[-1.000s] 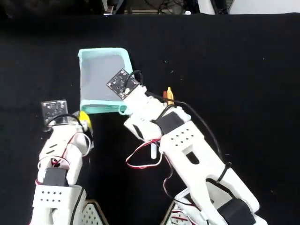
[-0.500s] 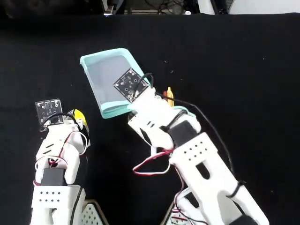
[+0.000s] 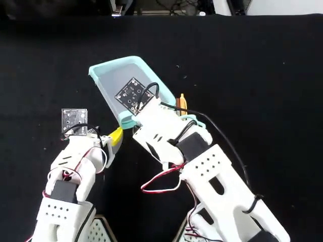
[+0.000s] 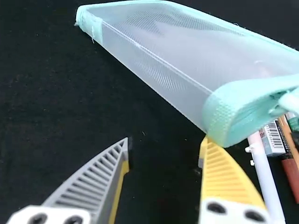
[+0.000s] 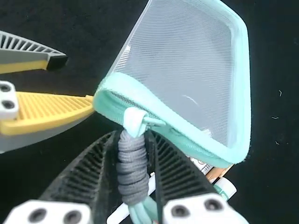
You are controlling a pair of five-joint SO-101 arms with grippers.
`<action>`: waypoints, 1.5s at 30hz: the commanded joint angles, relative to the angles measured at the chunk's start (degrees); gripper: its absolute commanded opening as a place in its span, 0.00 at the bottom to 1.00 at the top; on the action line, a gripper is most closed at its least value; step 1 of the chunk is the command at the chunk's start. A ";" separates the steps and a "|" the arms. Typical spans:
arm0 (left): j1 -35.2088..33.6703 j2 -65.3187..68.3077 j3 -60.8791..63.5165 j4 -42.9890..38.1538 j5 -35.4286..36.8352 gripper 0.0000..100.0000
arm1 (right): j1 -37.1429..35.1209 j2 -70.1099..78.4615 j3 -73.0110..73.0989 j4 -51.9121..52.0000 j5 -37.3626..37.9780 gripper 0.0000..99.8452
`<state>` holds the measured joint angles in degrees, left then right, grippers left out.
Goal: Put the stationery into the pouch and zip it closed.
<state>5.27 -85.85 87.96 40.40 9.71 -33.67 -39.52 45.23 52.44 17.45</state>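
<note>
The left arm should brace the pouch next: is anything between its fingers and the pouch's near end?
Nothing visible. The left gripper is open right at the end of the pouch, with black cloth in the gap.

Low by the near edge with the left arm (image 3: 70,169), bent up, wrist leaning toward the middle. Wide open at the left gripper (image 4: 164,144), grey finger (image 4: 93,186) and yellow finger (image 4: 224,182) far apart. Longer and slanted from the near right with the right arm (image 3: 217,176). Pinched tight at the right gripper (image 5: 133,140), black fingers (image 5: 88,179) squeezing a grey cord (image 5: 132,172). Both gripper tips close, side by side.
</note>
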 commanded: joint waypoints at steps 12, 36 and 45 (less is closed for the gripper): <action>-3.38 -0.53 -16.13 15.56 0.00 0.25 | -0.70 0.22 -0.13 -0.88 0.62 0.01; -4.53 -0.44 1.10 -8.18 -3.60 0.25 | -0.97 0.22 -0.13 -0.44 0.62 0.01; -3.38 0.09 1.80 -10.90 -3.16 0.25 | -5.01 0.04 -0.31 1.14 0.62 0.01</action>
<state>0.62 -85.76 89.45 31.43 6.02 -37.19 -39.34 45.41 53.14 17.45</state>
